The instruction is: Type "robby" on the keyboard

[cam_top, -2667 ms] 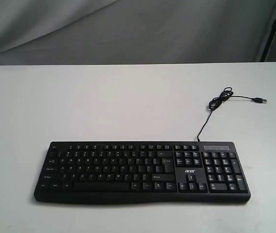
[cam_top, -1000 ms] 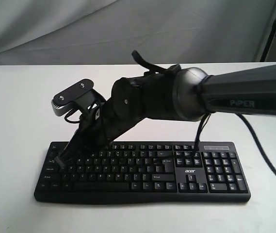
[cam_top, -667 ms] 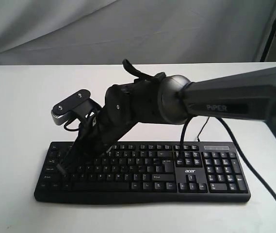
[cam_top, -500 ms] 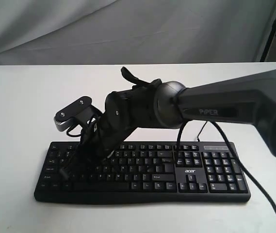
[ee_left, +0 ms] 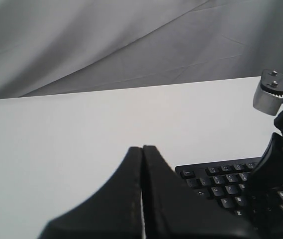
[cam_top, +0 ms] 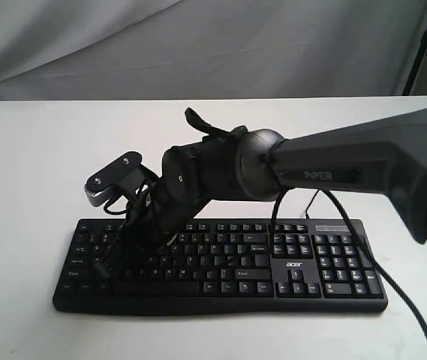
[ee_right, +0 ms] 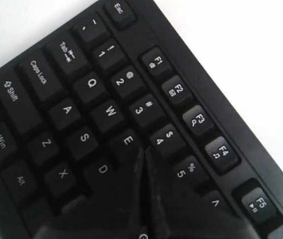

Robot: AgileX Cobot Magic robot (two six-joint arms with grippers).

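Newly reached across, the right gripper (ee_right: 143, 155), fingers pressed together, seems to touch the keyboard (cam_top: 333, 262) near E.

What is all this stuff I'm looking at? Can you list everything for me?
keyboard: one, black with white letters, near the front of the table
table: one, white, under everything
curtain: one, grey, behind the table
cable: one, black, trailing past the keyboard's right end
camera: one, silver-grey, on the right arm's wrist
right arm: one, dark grey, reaching across from the right
right gripper: one, black, shut, tip over the keyboard's left letter keys
left gripper: one, black, shut, above bare table beside the keyboard
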